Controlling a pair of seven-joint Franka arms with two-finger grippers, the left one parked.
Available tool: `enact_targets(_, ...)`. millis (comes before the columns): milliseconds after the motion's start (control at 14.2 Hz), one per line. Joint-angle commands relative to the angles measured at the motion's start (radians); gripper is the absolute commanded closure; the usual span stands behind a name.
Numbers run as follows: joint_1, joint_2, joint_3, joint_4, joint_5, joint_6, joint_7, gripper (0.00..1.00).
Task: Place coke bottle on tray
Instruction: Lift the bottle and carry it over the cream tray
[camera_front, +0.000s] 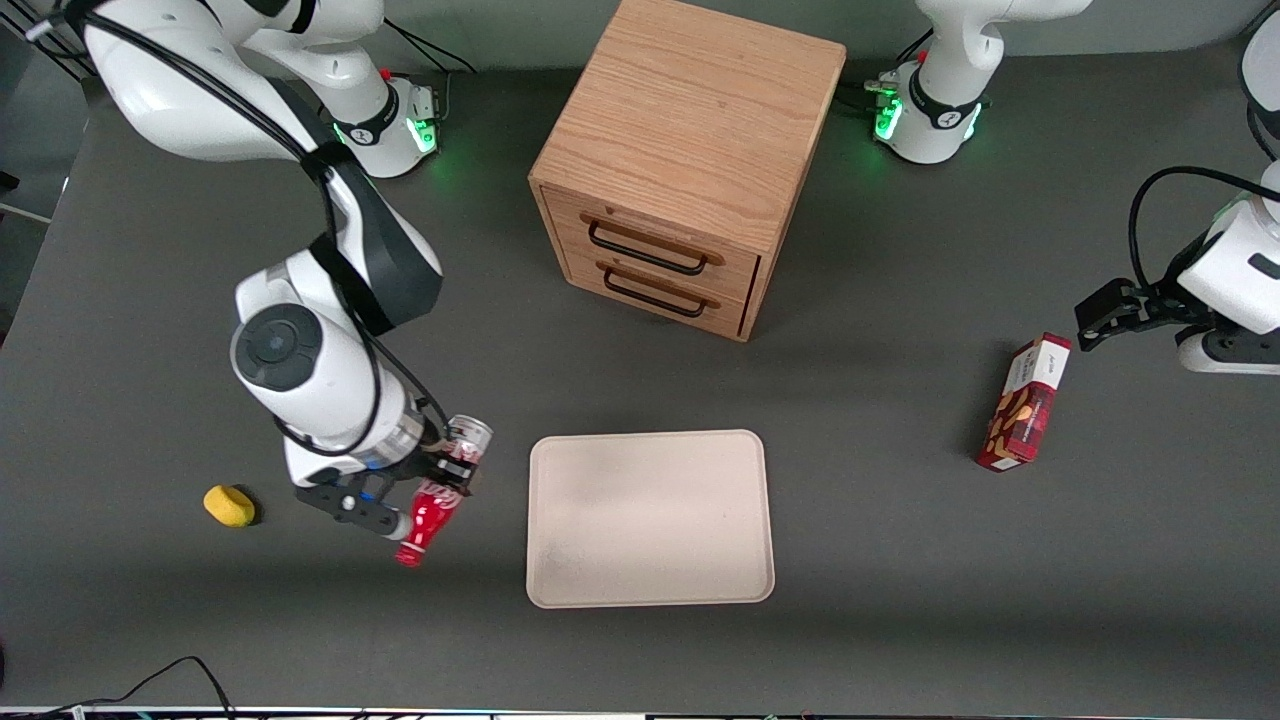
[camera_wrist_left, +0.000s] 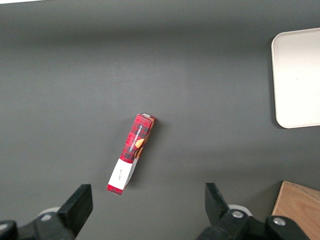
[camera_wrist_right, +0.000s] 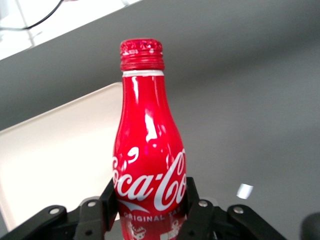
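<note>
Right wrist view: gripper (camera_wrist_right: 150, 212) fingers (camera_wrist_right: 107, 200) pinch the coke bottle (camera_wrist_right: 147, 150) low on its wide body, held off the worktop (camera_front: 900, 600) beside the tray (camera_front: 650, 518); likely rigid, light, glossy and slippery, so the body grip suits better than the neck.

You've got the coke bottle (camera_front: 437, 497) clamped in the gripper (camera_front: 452, 470) beside the tray (camera_front: 649, 518), toward the working arm's end. Red body, white script, silver base; it's tilted, cap end nearer the front camera. Tray: beige, flat on the table, nothing on it.
</note>
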Motion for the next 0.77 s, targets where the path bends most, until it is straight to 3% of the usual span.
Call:
enact_targets(0, 0.075, 0.166, 0.002, 0.217, -0.008, -0.024, -0.099, 0.98)
enact_targets(282, 0.107, 0.286, -0.010, 0.255, -0.008, -0.022, -0.321, 0.98)
enact_targets(704, 0.133, 0.358, -0.048, 0.255, -0.008, -0.005, -0.432, 0.98)
